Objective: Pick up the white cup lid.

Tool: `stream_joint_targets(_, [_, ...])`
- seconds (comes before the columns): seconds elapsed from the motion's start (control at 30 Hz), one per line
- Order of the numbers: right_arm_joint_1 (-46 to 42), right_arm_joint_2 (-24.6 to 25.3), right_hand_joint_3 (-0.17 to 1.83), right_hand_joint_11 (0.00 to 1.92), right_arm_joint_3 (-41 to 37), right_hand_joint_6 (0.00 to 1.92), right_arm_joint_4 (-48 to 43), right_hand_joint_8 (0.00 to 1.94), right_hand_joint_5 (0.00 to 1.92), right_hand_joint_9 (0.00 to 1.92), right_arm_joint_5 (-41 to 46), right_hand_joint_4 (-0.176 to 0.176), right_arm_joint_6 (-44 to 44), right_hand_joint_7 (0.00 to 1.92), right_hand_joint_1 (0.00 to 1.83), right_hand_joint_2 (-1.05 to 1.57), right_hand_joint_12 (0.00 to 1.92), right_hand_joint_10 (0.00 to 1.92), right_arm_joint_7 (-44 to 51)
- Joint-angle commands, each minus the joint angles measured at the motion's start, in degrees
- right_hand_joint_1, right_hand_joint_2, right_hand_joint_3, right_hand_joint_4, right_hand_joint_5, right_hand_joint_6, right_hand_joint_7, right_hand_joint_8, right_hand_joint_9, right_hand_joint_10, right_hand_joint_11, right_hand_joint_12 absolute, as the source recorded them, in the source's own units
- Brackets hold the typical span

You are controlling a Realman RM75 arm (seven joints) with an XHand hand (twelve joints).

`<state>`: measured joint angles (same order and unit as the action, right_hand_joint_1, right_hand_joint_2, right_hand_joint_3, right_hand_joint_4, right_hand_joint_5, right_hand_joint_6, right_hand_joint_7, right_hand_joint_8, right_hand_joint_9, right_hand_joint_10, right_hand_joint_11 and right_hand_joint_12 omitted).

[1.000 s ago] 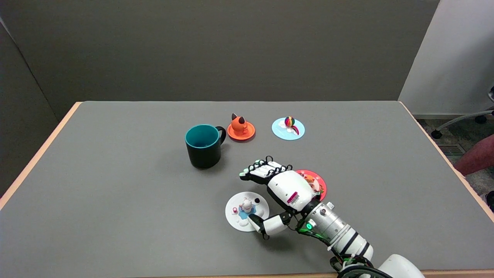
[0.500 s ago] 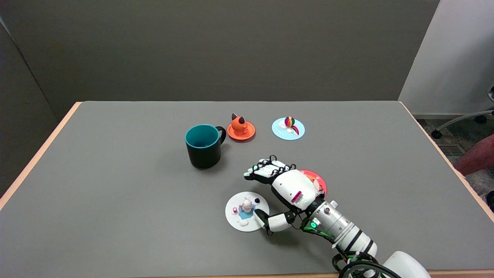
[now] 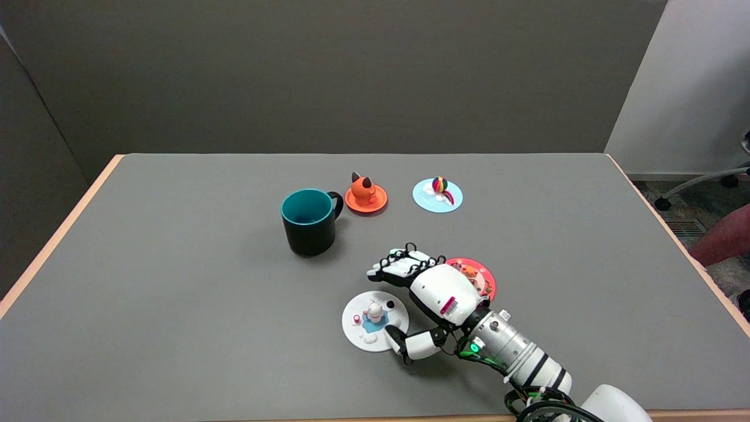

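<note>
The white cup lid [image 3: 370, 321] lies flat on the grey table [image 3: 176, 293], near the front centre. It carries a small white figure on a blue patch. My right hand [image 3: 430, 290] hovers just right of it, palm turned toward the lid, holding nothing. Its fingers [image 3: 398, 266] reach out beyond the lid's far right side. The thumb [image 3: 410, 344] sits low at the lid's near right rim; whether it touches the rim I cannot tell.
A red lid [image 3: 477, 276] lies partly hidden behind my hand. Farther back stand a teal-lined dark mug [image 3: 309, 221], an orange lid with a cat figure [image 3: 365, 196] and a light blue lid with a striped ball [image 3: 437, 194]. A person's limb [image 3: 723, 237] shows at the right edge.
The hand has dropped lower and drawn slightly toward the table's near edge. The thumb has shifted a little right along the lid's near right rim. The lid has not moved.
</note>
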<state>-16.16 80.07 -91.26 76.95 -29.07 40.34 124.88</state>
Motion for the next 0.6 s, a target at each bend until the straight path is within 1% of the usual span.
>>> stream_joint_targets(0.03, [-1.9, 0.2, 0.97, 0.27, 2.7, 0.30, 4.4, 0.18, 0.56, 0.41, -0.1, -0.146, -5.3, 0.48, 0.97, 0.58, 0.21, 0.16, -1.8])
stream_joint_targets(0.17, [-2.2, -0.2, 0.91, 0.28, 3.0, 0.49, 5.3, 0.19, 0.54, 0.41, -0.1, -0.100, -6.6, 0.49, 0.95, 0.63, 0.20, 0.16, -2.4])
stream_joint_targets(0.33, [-2.2, -0.2, 0.86, 0.28, 3.0, 0.62, 5.7, 0.24, 0.49, 0.42, -0.1, -0.062, -7.3, 0.47, 0.94, 0.68, 0.19, 0.16, -2.4])
stream_joint_targets(0.43, [-2.2, -0.2, 0.83, 0.29, 3.1, 0.68, 5.7, 0.29, 0.46, 0.43, -0.1, -0.041, -7.3, 0.43, 0.93, 0.72, 0.18, 0.16, -2.4])
stream_joint_targets(0.6, [-1.7, -0.2, 0.78, 0.30, 3.4, 0.72, 5.9, 0.41, 0.41, 0.43, -0.1, -0.027, -8.2, 0.35, 0.93, 0.78, 0.17, 0.16, -2.4])
